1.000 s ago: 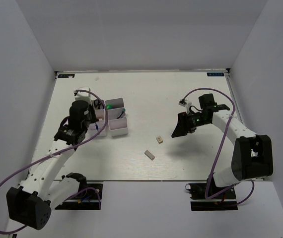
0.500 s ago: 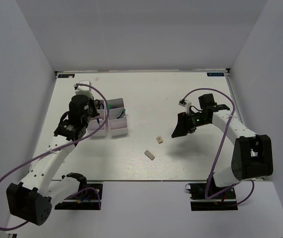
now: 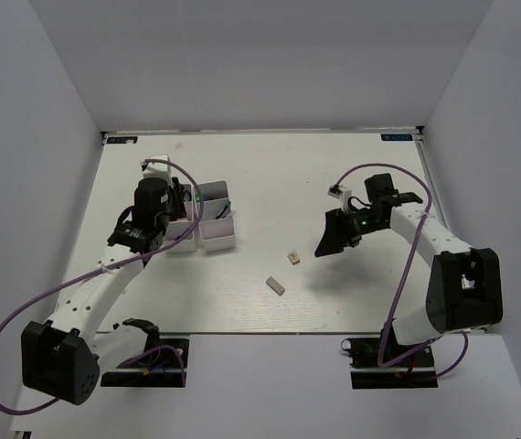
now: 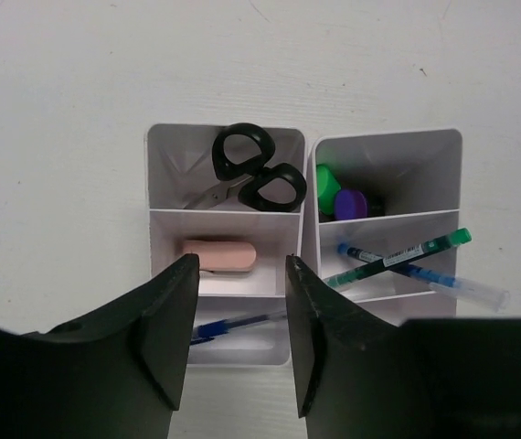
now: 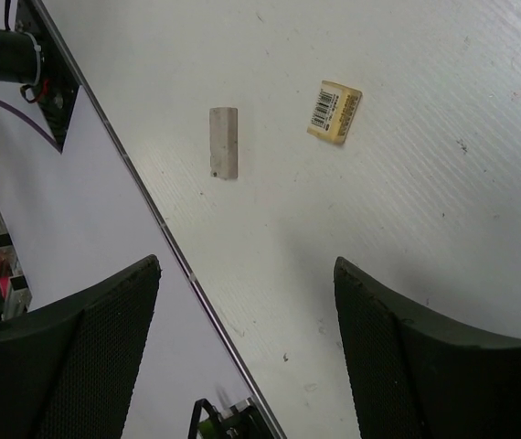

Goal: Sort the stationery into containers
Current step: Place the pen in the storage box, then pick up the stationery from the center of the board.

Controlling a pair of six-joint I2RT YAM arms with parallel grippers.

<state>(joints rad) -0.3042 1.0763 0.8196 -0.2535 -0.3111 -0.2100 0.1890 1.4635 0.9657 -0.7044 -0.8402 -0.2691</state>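
Now right tool (image 5: 247, 293) released wide above desk (image 5: 425, 183); descend over barcoded beige eraser (image 5: 334, 112), straddle short sides, clear of grey eraser (image 5: 224, 142); left tool (image 4: 240, 265) released, empty, over trays (image 4: 388, 133).

Hand (image 4: 239, 270) spread above trays (image 4: 384, 151), scissors (image 4: 249, 174) inside

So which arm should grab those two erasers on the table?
Probably the right: the right hand, open, hangs near the beige eraser and grey eraser; the left hand is over the trays.
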